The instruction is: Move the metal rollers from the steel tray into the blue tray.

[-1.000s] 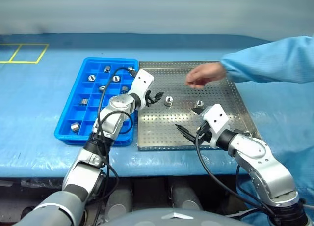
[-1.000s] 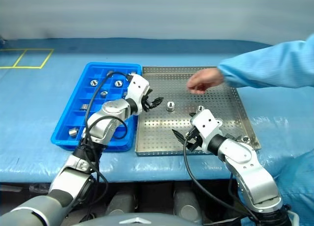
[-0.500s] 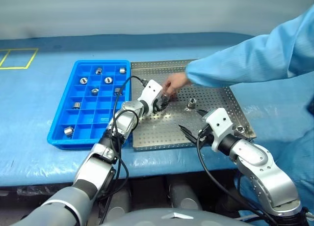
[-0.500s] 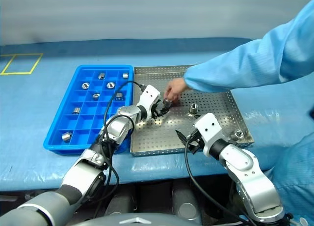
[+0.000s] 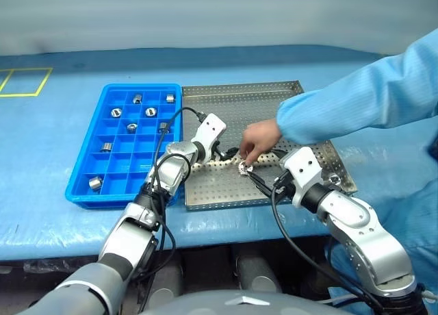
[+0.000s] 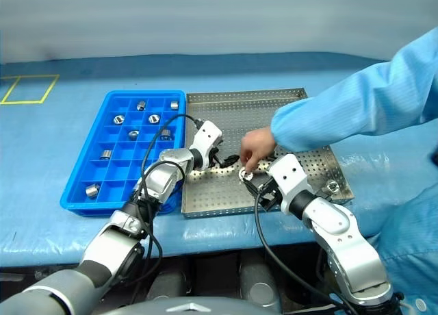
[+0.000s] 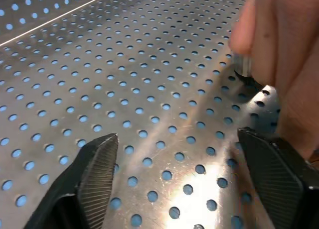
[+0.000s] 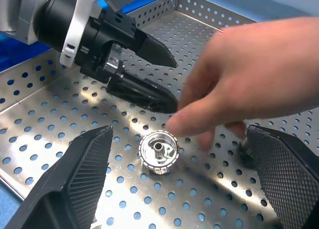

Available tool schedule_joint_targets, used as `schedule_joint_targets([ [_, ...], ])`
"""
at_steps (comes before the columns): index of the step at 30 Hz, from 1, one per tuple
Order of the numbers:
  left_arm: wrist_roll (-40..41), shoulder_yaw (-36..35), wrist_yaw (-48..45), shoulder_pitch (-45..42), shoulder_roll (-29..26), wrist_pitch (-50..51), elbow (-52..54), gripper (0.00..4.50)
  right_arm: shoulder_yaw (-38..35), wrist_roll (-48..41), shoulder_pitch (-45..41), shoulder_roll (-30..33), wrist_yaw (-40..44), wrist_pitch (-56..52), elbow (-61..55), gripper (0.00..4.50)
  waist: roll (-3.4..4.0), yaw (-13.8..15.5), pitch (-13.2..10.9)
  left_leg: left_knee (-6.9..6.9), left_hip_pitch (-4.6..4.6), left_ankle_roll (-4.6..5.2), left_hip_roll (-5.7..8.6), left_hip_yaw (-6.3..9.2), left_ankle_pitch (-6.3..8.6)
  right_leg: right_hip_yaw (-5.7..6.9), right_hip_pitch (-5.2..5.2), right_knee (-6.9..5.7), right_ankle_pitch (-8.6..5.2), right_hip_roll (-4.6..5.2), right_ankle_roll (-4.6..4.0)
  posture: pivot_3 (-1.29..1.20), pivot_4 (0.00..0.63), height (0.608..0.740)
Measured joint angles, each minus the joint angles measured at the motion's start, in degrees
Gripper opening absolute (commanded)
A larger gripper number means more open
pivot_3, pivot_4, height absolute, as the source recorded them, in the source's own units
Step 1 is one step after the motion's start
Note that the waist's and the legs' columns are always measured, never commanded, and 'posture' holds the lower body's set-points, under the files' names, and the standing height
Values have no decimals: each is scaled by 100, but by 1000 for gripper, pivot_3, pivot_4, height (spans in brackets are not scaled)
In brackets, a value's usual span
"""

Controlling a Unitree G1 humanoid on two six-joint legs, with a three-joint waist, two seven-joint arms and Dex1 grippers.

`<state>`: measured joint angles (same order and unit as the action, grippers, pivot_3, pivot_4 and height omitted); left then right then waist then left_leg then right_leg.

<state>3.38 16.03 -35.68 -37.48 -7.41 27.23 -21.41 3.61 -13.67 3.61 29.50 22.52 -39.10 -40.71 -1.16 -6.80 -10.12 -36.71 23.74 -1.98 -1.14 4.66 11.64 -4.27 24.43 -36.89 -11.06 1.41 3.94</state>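
Steel tray (image 5: 226, 103), perforated, lying on a blue-covered counter (image 5: 48, 212), taken as landmark. Blue tray (image 5: 81, 189) just beside the steel tray's left rim, its long side along it; eight metal rollers (image 5: 116, 112) in separate compartments, most toward the far end, one (image 5: 95, 183) near the front corner away from the steel tray. One roller (image 8: 158, 152) rests on the steel tray's floor near its front middle, hollow end up; another (image 6: 332, 187) sits by the steel tray's front right corner. Left gripper (image 5: 231, 155) over the steel tray's left-centre, jaws spread, nothing between them, tips pointing toward the loose roller. Right gripper (image 8: 179, 184) over the steel tray's front edge, jaws spread wide either side of that roller, not touching it. Person's hand (image 5: 259, 138), in a light blue sleeve (image 5: 356, 109) reaching in across the steel tray's right rim, hovers with fingertips right at the roller, between the two grippers and crowding both. Yellow floor-style marking (image 5: 24, 82) on the counter, well left of the blue tray.
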Motion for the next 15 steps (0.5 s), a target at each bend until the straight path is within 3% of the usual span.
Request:
schedule_joint_targets([
  [8,171,499,-1282,292,-486,139,766,4479,-37,49,186,-7,-106,-18,-6,4500,3,-35,2,1,-4,0,-1,-4,0,-4,0,-2,-1,0,-1,-180,150,740],
  [15,-2,885,-1383,269,-115,-80,239,4479,-112,108,322,-36,-238,-67,-56,4500,4,-54,2,-19,-2,2,0,-4,1,-4,-5,-4,0,0,0,-219,150,740],
])
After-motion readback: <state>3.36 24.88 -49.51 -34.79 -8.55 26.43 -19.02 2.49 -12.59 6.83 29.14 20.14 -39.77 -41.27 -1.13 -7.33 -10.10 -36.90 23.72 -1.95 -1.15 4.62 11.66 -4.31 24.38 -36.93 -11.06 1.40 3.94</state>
